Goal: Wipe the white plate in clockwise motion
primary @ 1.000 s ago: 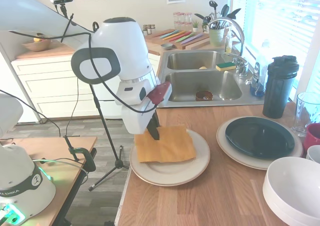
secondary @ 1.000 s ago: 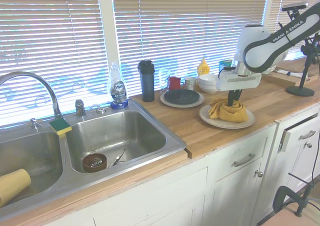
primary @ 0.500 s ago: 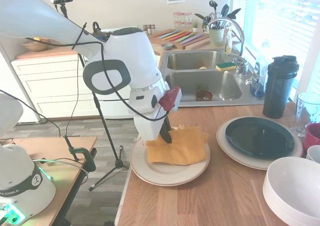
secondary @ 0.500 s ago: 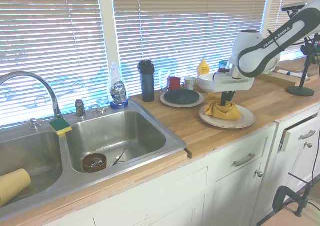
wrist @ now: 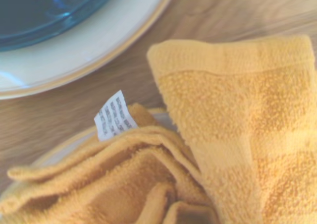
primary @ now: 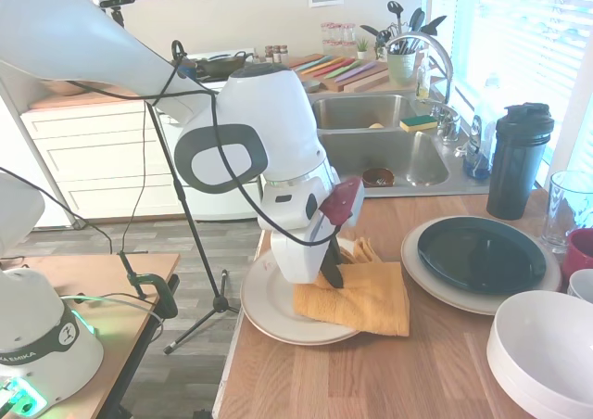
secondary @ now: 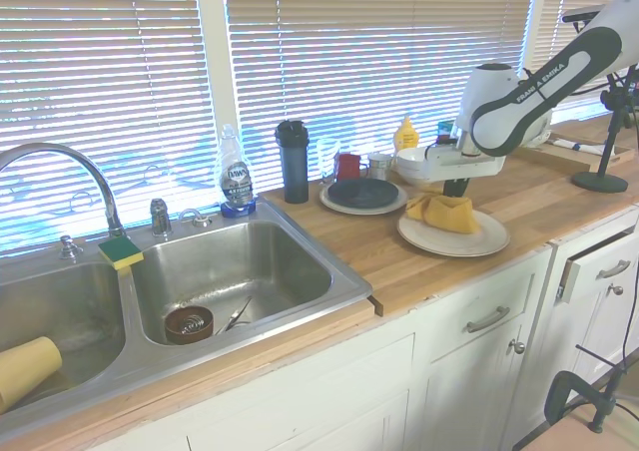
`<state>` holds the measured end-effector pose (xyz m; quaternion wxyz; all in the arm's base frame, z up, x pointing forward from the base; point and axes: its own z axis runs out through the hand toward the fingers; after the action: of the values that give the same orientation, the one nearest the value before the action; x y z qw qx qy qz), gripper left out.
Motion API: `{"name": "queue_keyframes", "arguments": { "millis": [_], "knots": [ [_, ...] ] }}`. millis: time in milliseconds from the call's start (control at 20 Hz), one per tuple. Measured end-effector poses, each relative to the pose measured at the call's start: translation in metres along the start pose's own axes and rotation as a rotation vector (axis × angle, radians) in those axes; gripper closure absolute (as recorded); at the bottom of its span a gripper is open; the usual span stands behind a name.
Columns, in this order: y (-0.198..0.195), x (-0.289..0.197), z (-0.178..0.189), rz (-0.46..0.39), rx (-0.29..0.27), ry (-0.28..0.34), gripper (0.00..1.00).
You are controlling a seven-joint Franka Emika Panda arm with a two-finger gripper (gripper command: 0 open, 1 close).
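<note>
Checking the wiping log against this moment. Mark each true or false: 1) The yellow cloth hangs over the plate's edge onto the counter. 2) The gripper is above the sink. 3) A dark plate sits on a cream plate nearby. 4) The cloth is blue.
1) True: the yellow cloth overhangs the white plate onto the wooden counter.
2) False: the gripper presses on the cloth over the plate.
3) True: the dark plate rests on a cream plate.
4) False: it is yellow.
</note>
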<state>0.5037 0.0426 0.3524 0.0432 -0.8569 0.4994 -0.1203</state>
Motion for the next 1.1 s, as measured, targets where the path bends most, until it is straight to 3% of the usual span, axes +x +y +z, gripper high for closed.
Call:
{"name": "queue_keyframes", "arguments": {
  "millis": [750,1100],
  "knots": [
    [0.036,-0.03,-0.04,-0.05,-0.07,0.004,1.0],
    [0.037,-0.066,-0.058,-0.1,-0.062,-0.026,1.0]
  ]
}}
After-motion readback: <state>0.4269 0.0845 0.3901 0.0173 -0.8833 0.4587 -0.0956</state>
